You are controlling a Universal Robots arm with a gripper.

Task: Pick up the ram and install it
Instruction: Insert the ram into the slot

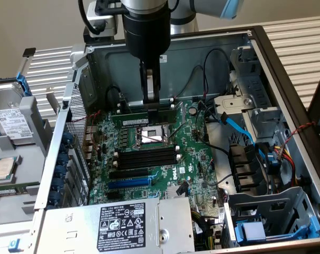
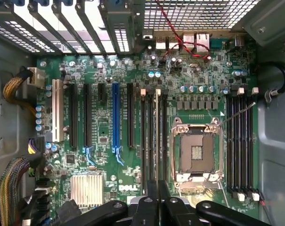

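Edgewise, slim green ram (image 1: 129,112) in gripper (image 1: 151,102)

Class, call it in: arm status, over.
Pincer shut on ram. Ram level, held up above the board; not yet seated. Blue cable well aside.

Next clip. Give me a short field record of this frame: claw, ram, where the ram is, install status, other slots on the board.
claw: claw shut on the ram, pointing down into the open computer case
ram: ram, long green stick, lying level
location: in line with the black memory slots beside the CPU socket
install status: still above the slots; not yet seated
other slots: second memory bank on the socket's other side; blue expansion slot
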